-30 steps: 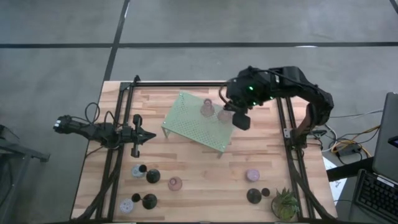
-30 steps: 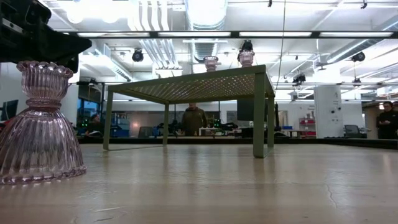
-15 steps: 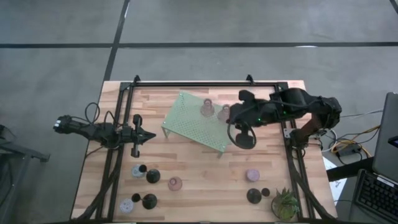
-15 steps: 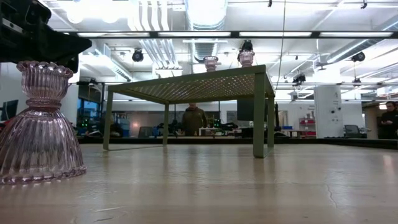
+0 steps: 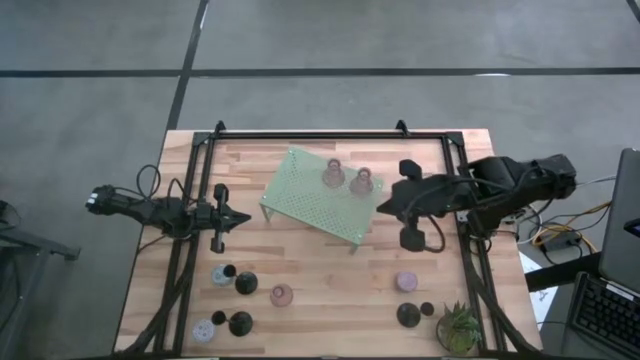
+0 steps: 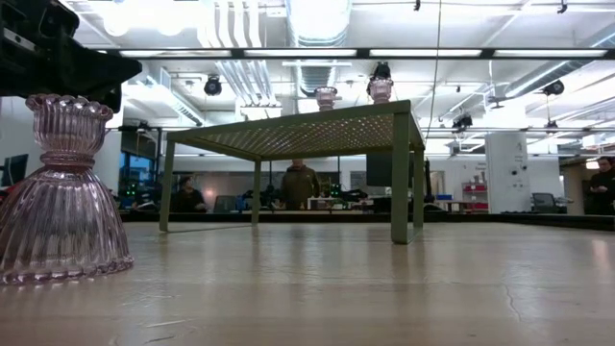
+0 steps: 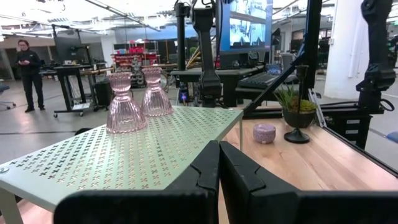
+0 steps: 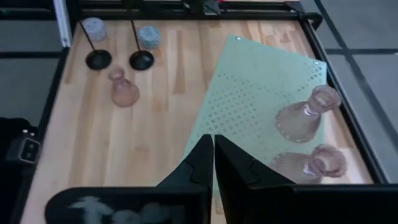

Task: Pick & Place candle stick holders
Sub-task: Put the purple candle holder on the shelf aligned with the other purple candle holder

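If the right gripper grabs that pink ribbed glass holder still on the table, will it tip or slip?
The pink ribbed glass candle holder flares to a wide base, so it probably resists tipping. Its narrow waist should seat fingers, though smooth glass may slip. Likely fragile; close gently.

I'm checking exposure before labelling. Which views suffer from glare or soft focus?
Low view: ceiling lights glare bright above the pale green stand, and the near pink glass holder looms large. Right wrist view: the right gripper looks soft. High view: even light.
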